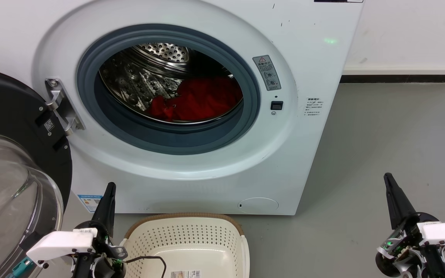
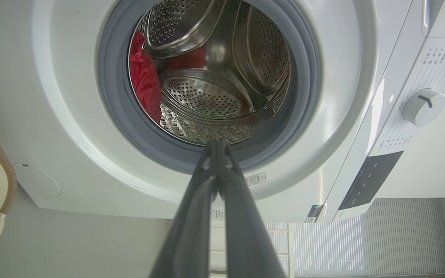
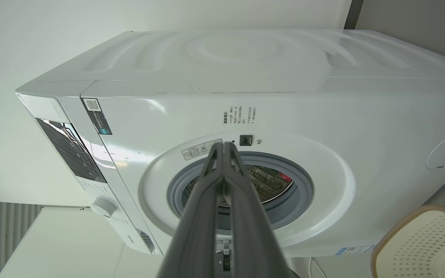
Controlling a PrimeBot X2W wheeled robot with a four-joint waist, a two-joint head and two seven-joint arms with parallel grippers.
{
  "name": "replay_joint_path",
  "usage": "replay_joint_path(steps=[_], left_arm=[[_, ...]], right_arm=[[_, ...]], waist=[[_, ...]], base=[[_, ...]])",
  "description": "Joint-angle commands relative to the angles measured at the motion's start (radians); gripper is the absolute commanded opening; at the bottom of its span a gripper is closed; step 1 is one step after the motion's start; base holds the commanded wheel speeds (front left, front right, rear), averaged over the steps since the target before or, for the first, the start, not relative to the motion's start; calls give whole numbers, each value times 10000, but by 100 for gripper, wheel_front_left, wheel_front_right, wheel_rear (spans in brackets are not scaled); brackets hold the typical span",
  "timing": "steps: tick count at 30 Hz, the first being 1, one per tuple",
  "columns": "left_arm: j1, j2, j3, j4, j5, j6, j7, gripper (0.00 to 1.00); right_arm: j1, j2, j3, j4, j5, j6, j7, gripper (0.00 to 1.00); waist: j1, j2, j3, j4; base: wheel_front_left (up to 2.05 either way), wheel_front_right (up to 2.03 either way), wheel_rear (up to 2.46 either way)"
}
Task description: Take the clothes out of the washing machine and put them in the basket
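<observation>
In the head view the grey floor [image 1: 381, 154] carries the white washing machine [image 1: 207, 185] at 12 o'clock and the cream basket [image 1: 191, 235] at 6 o'clock, just before it, perhaps not touching.

A bright red garment [image 1: 203, 98] lay inside the white washing machine [image 1: 303, 154], its silver drum [image 1: 160, 52] dotted with perforations behind a grey rubber ring [image 1: 251, 96]. In front of the machine stood a cream, hole-patterned, brown-rimmed basket [image 1: 191, 235]; at the machine's left, a black-rimmed door [image 1: 10, 112].
</observation>
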Motion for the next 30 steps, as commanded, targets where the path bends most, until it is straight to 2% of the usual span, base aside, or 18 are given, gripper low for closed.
replay_joint_path(steps=[1,28,29,30], left_arm=[[-62,1,18,0,-25,-21,19,0],[-62,1,18,0,-25,-21,19,0],[0,0,-1,-2,-2,0,-3,100],[17,-4,-11,33,0,0,-14,100]], right_arm=[[-124,34,6,13,-44,0,4,0],[-124,34,6,13,-44,0,4,0],[1,0,0,-1,-1,0,-3,100],[25,2,6,36,-2,0,-13,100]], waist=[[0,0,0,0],[0,0,0,0],[0,0,0,0],[0,0,0,0]], base=[[0,0,0],[0,0,0],[0,0,0],[0,0,0]])
